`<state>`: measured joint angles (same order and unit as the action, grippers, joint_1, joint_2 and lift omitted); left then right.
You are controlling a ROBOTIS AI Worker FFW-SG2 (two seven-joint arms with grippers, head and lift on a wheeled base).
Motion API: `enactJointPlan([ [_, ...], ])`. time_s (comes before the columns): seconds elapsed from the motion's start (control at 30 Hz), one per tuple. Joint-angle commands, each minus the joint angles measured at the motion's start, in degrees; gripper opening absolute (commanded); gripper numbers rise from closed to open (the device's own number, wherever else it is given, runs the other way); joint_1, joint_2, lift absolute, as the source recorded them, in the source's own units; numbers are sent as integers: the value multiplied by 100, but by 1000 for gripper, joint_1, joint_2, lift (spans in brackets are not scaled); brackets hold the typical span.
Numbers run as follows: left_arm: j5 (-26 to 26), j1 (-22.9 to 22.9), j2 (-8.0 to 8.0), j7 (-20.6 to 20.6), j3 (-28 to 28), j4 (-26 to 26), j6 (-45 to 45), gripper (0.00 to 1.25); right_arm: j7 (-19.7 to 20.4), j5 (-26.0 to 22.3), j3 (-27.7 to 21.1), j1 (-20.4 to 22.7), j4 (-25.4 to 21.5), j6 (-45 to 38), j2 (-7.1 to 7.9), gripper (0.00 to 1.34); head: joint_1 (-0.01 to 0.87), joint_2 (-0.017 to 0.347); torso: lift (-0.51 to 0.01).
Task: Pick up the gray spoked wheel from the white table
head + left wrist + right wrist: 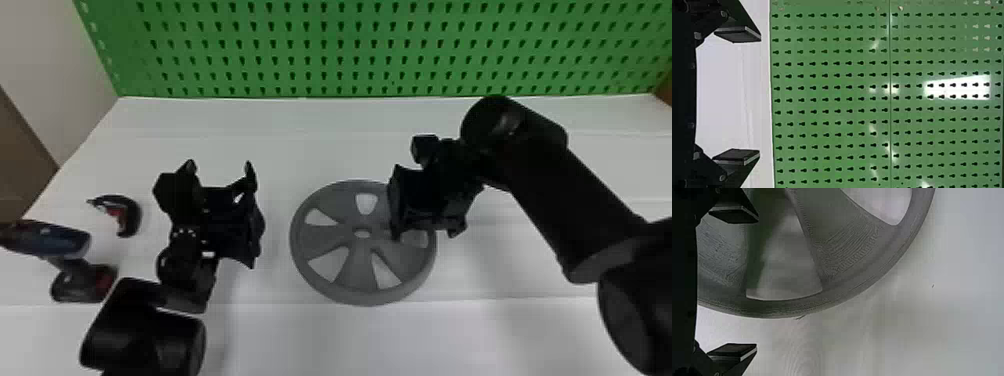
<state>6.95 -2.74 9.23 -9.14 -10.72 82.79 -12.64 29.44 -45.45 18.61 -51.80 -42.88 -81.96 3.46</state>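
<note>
Empty right jaws, gray spoked wheel (848, 262) just below them
The right gripper (757, 283) gapes near the rim (785, 308); straddle that edge squarely, ease toward the white table (946, 325), then clench. Farther off, the left gripper (759, 95) is spread, holding nothing.

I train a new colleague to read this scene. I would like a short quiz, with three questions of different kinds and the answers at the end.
1. True or false: the wheel lies on the table.
2. Which one reaches over part of the wheel, seen in the head view?
A) left gripper
B) right gripper
3. Fill in the colour: the board behind the table is ____.

Key: 1 true; 2 B; 3 green.
</note>
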Motion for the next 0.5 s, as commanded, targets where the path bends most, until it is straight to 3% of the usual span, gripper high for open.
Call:
enactJointPlan([
  [0.0,-9,-7,0,0,-9,0,-2,1014,-26,-7,11,-40,34,-13,23,1190,770,44,-98],
  [0.33,-9,-25,0,0,-18,0,-2,1014,-105,1,64,-58,43,-22,58,1180,770,44,-98],
  [0.4,-18,-25,0,-9,-26,0,7,1014,-114,1,82,-58,43,-22,58,1137,770,44,-98],
  [0.47,-18,-34,0,0,-26,0,-2,1014,-158,1,117,-67,43,-22,58,1005,770,44,-98],
])
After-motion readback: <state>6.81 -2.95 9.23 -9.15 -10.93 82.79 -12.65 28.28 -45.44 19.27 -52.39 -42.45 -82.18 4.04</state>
